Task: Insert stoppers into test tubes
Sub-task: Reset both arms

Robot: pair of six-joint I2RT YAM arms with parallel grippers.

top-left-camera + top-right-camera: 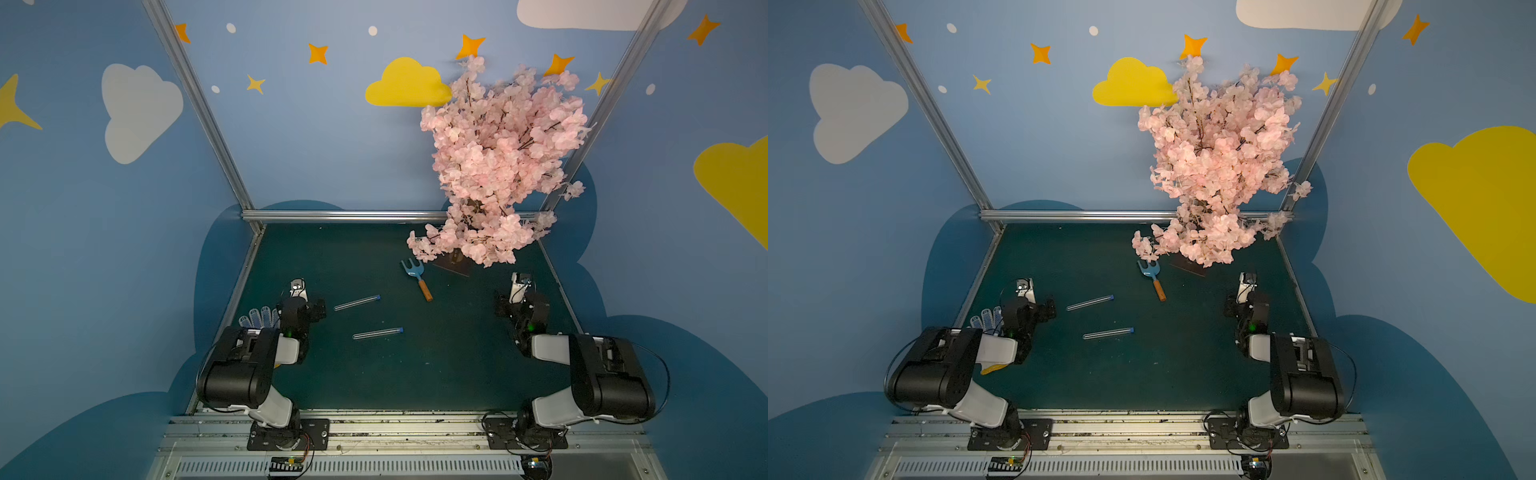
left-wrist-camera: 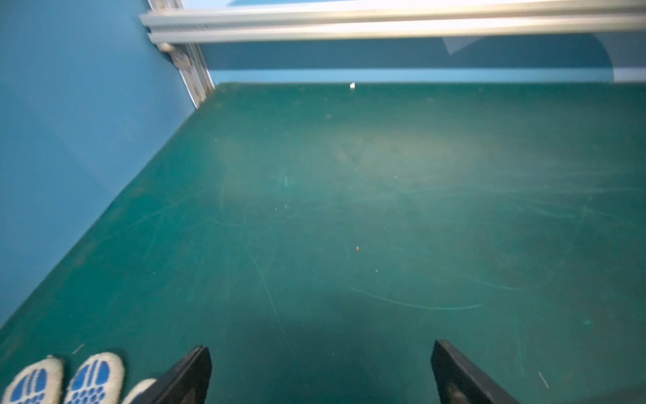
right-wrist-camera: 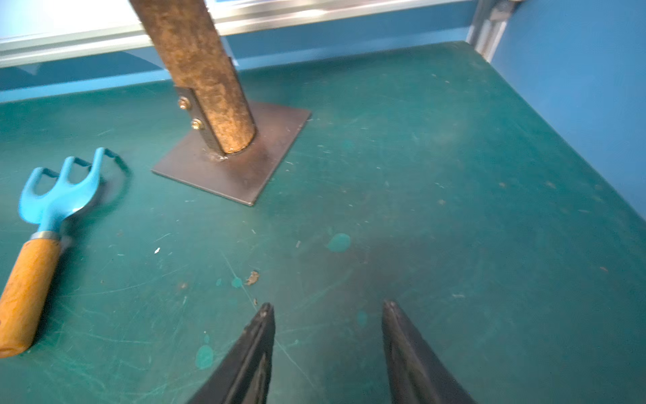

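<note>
Two clear test tubes lie apart on the green mat in both top views, one farther back point(image 1: 356, 302) point(image 1: 1090, 303) and one nearer point(image 1: 377, 333) point(image 1: 1108, 333). Each has a small blue stopper at its right end, on the far tube point(image 1: 378, 296) and on the near tube point(image 1: 401, 330). My left gripper point(image 2: 321, 349) is open wide over bare mat, left of the tubes. My right gripper point(image 3: 328, 304) is open with nothing between its fingers, over the mat at the right. Neither wrist view shows a tube.
A light-blue garden fork point(image 1: 415, 276) point(image 3: 52, 206) with an orange handle lies behind the tubes. A pink blossom tree point(image 1: 498, 166) stands on a metal base plate point(image 3: 237, 164) at the back right. A white-and-blue glove point(image 1: 257, 318) point(image 2: 66, 379) lies beside the left arm. Walls enclose the mat.
</note>
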